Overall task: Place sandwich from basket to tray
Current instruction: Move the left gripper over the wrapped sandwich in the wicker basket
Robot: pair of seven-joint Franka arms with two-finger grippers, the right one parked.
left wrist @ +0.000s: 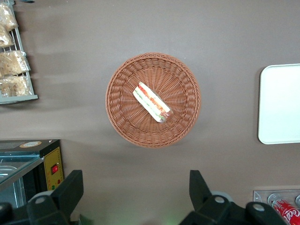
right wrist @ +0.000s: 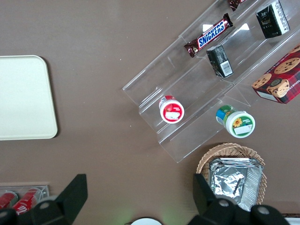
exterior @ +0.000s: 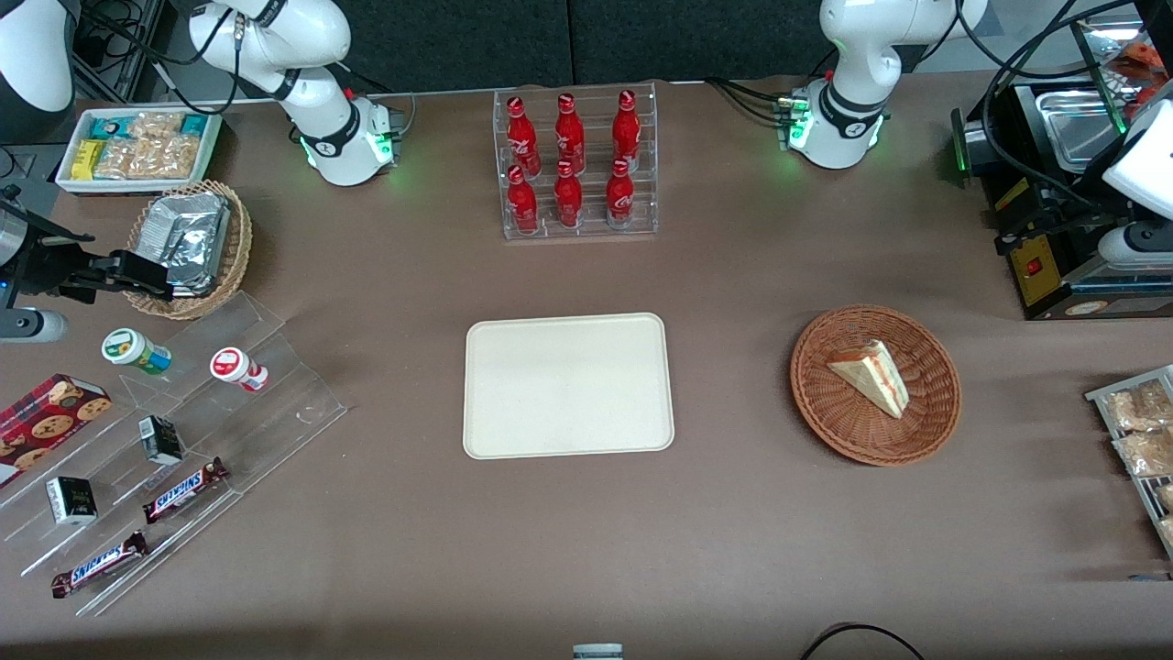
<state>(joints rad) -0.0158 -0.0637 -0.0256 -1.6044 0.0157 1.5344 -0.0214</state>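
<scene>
Flanking basket (exterior: 875,385): tray (exterior: 568,385), spread pincer (left wrist: 136,192) above

Six red cola bottles (exterior: 570,161) stand in a clear rack (exterior: 577,225). Two Snickers bars (exterior: 183,489) lie on a clear stepped stand (exterior: 275,403), near a cookie box (exterior: 46,423).

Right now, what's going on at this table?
The left arm's claw is open and holds nothing; it hangs high above the basket, looking down on it. The sandwich lies in the basket, not yet touched. The tray sits bare at the middle of the table, beside the basket toward the parked arm's end. The move from basket to tray has not begun.
</scene>
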